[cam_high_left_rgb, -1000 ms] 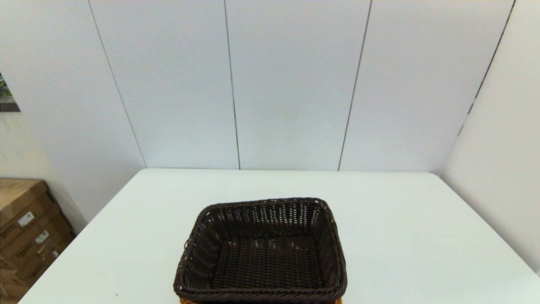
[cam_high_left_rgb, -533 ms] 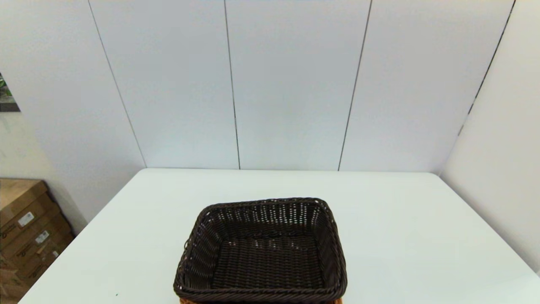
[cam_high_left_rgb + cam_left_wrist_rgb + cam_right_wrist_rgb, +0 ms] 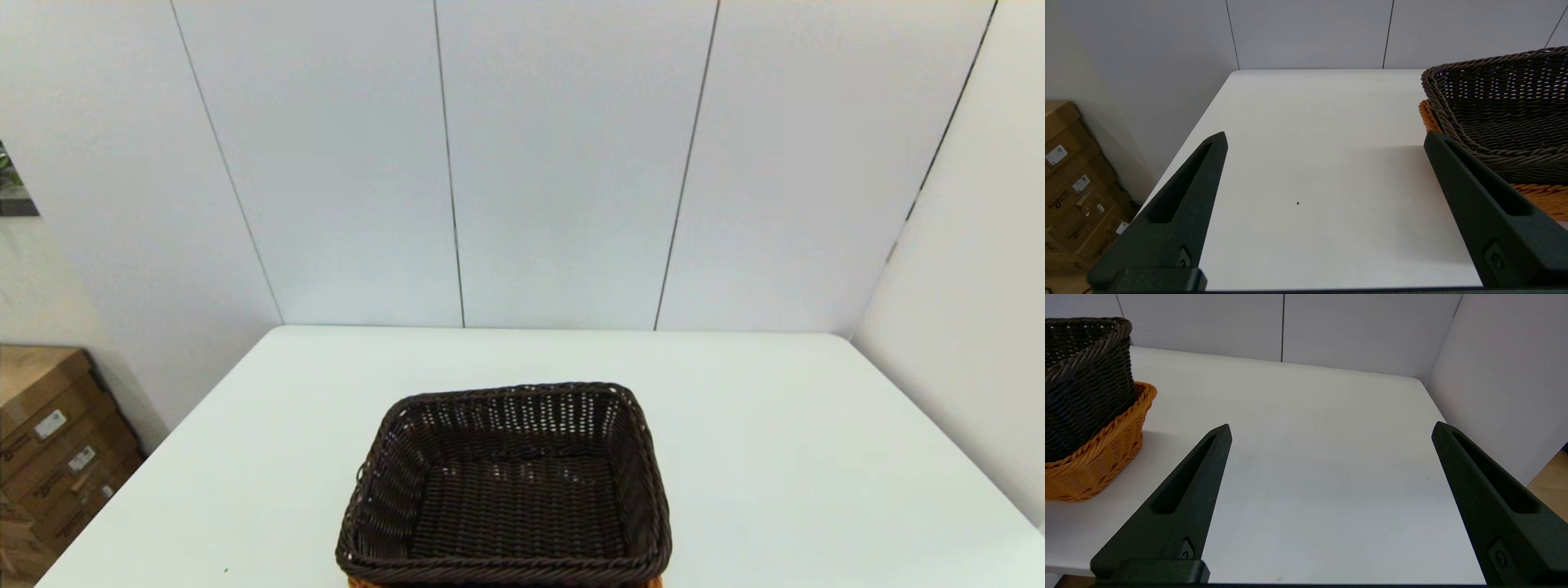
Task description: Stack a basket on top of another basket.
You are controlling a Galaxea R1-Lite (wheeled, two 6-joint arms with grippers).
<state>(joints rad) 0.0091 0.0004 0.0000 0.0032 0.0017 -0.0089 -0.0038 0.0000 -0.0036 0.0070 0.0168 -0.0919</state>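
While both grippers, left (image 3: pixel 1325 141) and right (image 3: pixel 1331 430), gape empty, dark basket (image 3: pixel 506 490) sits nested in orange basket (image 3: pixel 1098 457) between them.

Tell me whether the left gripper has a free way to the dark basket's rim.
Probably yes. The left gripper is open beside the dark basket, which sits nested in the orange basket. Only bare white table lies between them, and the rim stands clear above the orange one.
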